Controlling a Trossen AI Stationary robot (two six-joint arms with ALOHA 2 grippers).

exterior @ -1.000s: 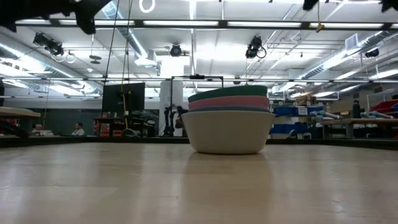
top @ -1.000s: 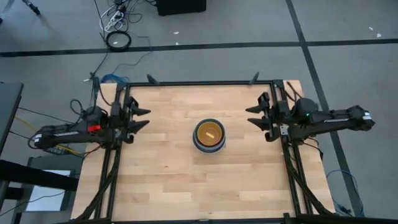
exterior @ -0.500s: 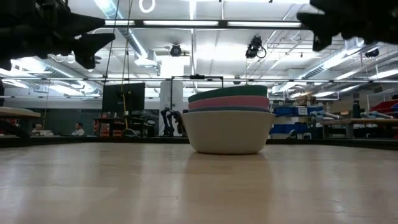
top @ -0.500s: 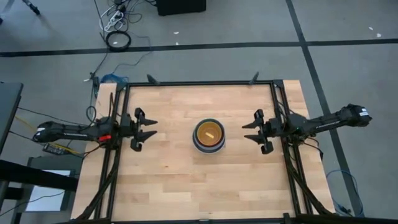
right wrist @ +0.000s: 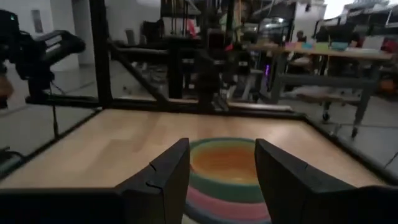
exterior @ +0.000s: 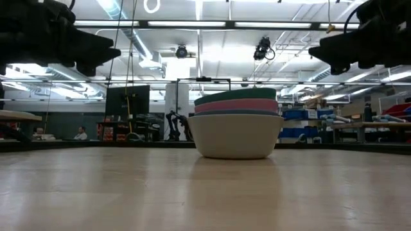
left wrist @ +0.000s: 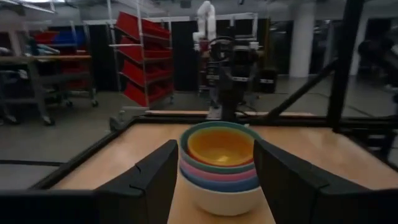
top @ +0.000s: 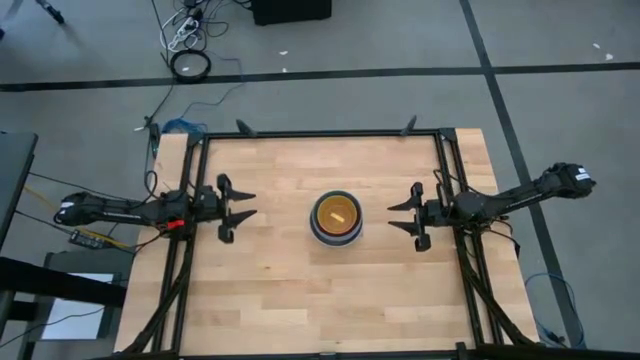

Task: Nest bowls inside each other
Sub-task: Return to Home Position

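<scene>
The bowls stand nested as one stack in the middle of the wooden table, resting on the pale grey-white outer bowl; blue, pink and teal rims show above it, and orange and yellow show inside. My left gripper hangs open at the table's left side, pointing level at the stack, well short of it. My right gripper hangs open at the table's right side, also pointing level at the stack and clear of it.
A black frame runs along the table's far, left and right edges. Bare wood lies around the stack on all sides. Beyond the table the low view shows a workshop with shelves and distant people.
Both grippers have come down from higher up, the left near the table's left edge, the right near its right edge. Both stay open. The stack of bowls has kept still.
</scene>
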